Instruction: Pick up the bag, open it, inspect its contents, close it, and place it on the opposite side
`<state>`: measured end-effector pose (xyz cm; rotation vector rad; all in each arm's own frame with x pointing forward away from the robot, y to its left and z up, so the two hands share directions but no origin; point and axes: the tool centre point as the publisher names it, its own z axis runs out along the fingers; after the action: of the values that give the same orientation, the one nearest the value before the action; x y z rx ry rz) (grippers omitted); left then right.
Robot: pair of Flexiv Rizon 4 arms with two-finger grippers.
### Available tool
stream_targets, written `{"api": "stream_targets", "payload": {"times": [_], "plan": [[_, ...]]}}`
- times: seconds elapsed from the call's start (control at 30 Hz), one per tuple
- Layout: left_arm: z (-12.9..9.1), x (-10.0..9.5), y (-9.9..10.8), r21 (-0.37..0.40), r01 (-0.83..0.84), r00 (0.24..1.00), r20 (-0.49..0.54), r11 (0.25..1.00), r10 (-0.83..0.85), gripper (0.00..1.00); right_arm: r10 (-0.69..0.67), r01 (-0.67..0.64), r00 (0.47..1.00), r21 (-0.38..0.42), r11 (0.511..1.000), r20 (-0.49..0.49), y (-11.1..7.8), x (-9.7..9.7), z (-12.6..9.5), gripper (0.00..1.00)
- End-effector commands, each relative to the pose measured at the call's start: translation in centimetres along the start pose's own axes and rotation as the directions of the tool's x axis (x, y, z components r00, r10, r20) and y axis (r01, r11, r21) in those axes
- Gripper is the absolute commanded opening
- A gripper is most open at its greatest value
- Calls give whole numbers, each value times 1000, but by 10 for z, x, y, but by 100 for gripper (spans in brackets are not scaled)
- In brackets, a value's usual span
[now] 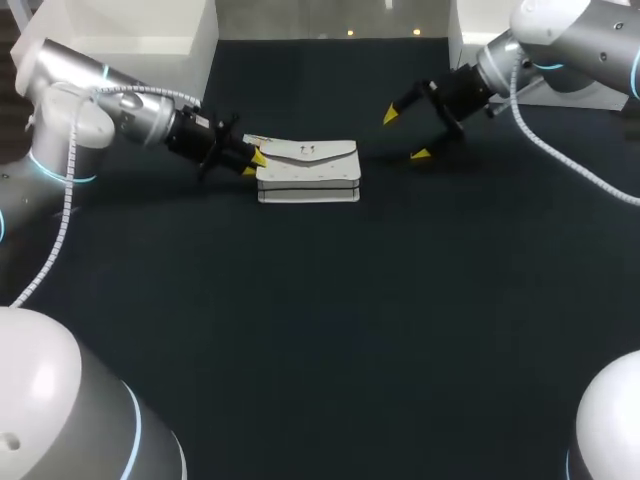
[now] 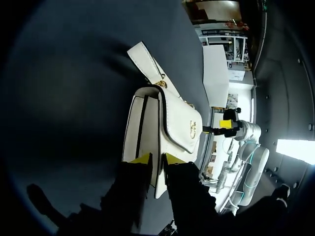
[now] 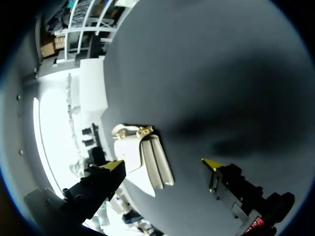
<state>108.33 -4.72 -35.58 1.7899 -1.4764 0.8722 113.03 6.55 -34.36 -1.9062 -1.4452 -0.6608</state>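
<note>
Table [image 1: 320, 330], dark and broad, carries one thing. From its own side the left arm [image 1: 100, 110] comes in low, and the right arm [image 1: 560, 45] enters from the far right corner. A white bag [image 1: 310, 172] lies flat near the far middle of the table, flap closed, with a strap end [image 2: 142, 56] sticking out from one corner. At the bag's left end sits the left hand [image 1: 254, 164], fingers nearly together and pinching an edge of the bag. Just right of the bag and apart from it hangs the right hand [image 1: 405, 135], fingers spread wide, holding nothing. A gold clasp [image 2: 193, 129] marks the flap.
</note>
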Motion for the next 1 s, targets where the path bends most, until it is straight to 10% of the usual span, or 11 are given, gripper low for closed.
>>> {"api": "stream_targets", "payload": {"times": [0.03,1.0], "plan": [[2,-1,3,39,2,1000,-4,999,-2,0,5,-5,1000,-3,1000,10,0,0,-4,100],[-85,-45,-47,-56,-208,972,96,976,213,0,-9,7,978,10,1000,210,1,-23,-52,100]]}}
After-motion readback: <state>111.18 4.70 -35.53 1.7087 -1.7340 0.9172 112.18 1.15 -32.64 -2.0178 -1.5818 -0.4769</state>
